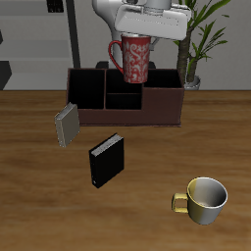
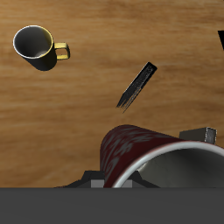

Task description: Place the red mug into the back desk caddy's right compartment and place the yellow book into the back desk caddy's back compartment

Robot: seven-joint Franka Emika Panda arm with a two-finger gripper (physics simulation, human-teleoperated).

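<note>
Two mugs are in sight, and the red mug (image 1: 134,59) is the one I hold: my gripper (image 1: 147,29) is clamped on its rim, and the mug hangs upright in the air above the back desk caddy (image 1: 125,96), over the caddy's middle, clear of its walls. In my wrist view the red mug (image 2: 153,157) fills the near field, its grey inside and white rim turned toward the camera. The yellow book (image 1: 67,125) stands tilted on the table, just outside the caddy's end wall, near the front corner of that end. A black book (image 1: 107,161) stands upright on the wood nearer the table's front edge, apart from the caddy. A yellow-gold mug (image 1: 203,199) sits well away from both books, close to the front edge. I can see no object inside the caddy's dark compartments.
</note>
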